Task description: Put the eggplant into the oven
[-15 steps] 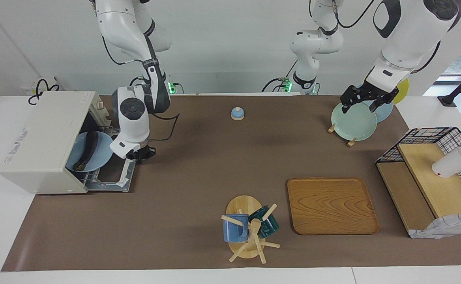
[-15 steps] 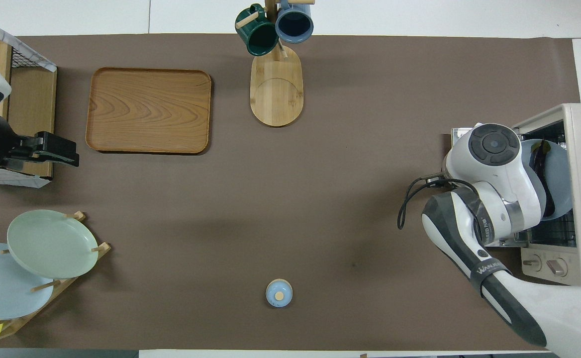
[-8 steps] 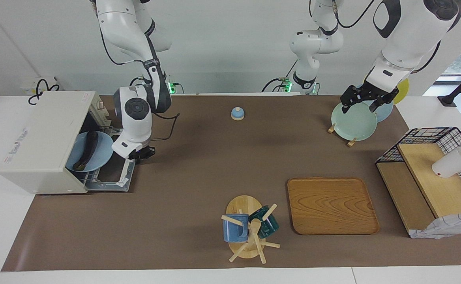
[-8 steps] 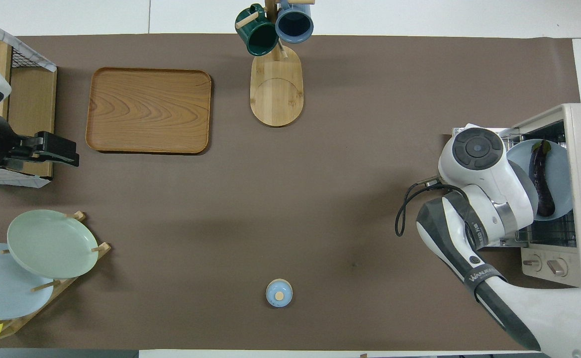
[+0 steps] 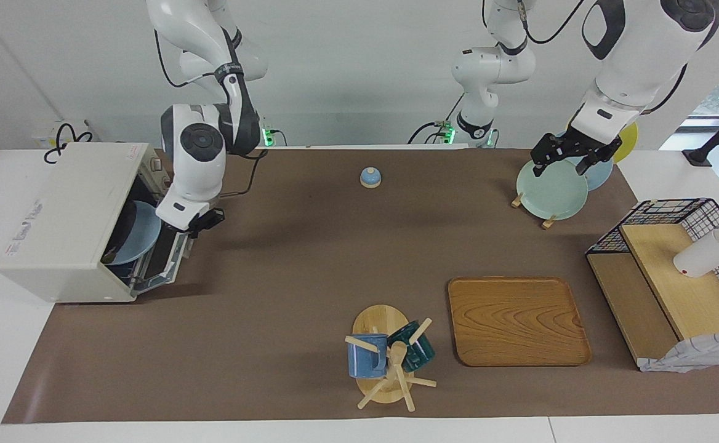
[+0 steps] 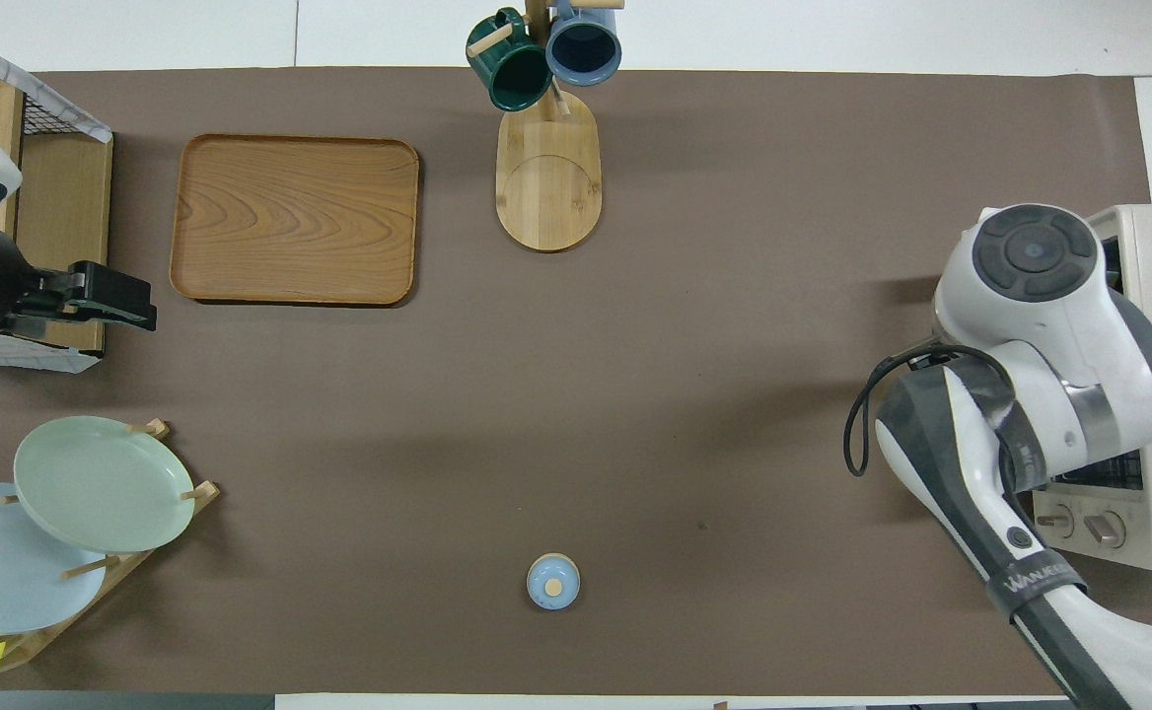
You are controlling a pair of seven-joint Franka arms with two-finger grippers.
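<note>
Bench (image 5: 310, 258) is viewed high from across, facing the robots; also steeply from above their end. Whole bench is shared, half-turned.

Robotics laboratory: two white arms mounted beside a brown-covered table (image 5: 310, 277), kitchen props laid out, plain white walls.
</note>
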